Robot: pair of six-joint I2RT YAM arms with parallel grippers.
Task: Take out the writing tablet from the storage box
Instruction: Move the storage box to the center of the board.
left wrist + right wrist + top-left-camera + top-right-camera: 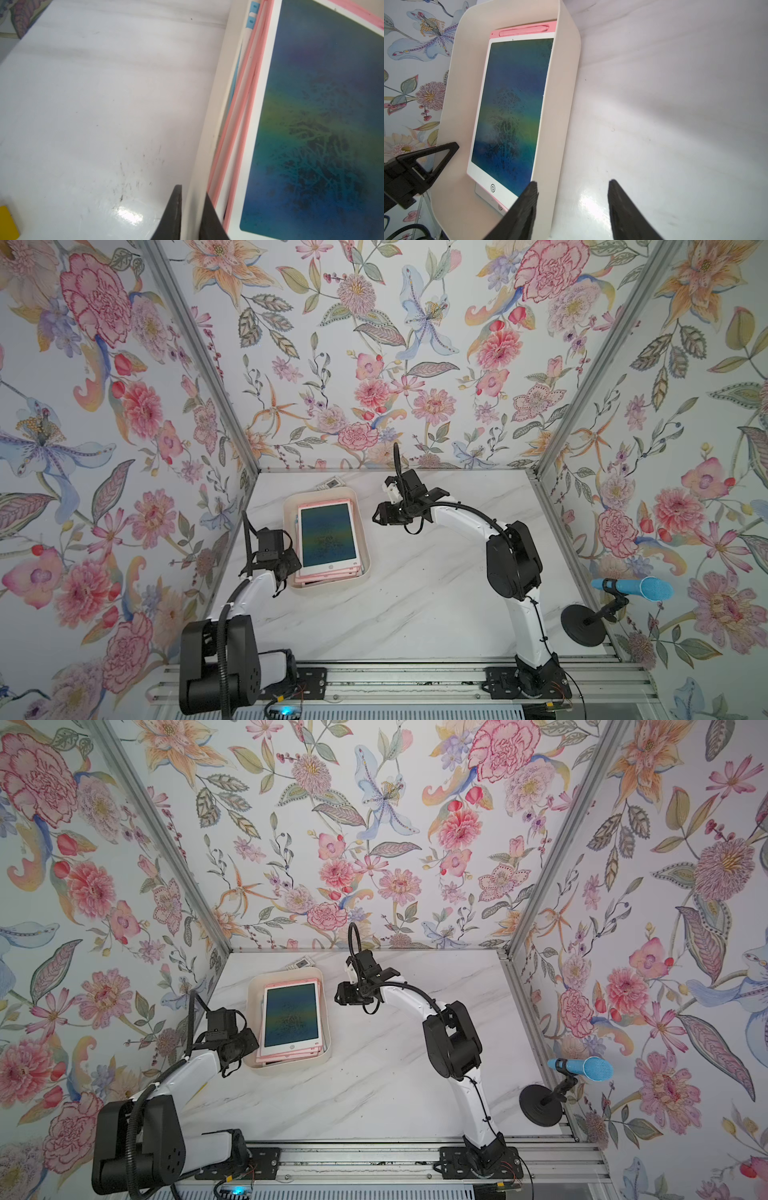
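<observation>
No actual words or numbers readable anywhere. The only sign is a power symbol (circle with a little bar) on the round button (492, 187) of the top writing tablet (512, 108) in the storage box (562, 104). The tablet underneath (483, 193) seems to have the same mark on its button (500, 206), but it's too blurry to be sure.

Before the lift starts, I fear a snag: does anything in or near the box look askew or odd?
The top tablet sits skewed on the pink tablets beneath, fanning the stack in the storage box. A small card lies behind it. Nothing looks spilled.
</observation>
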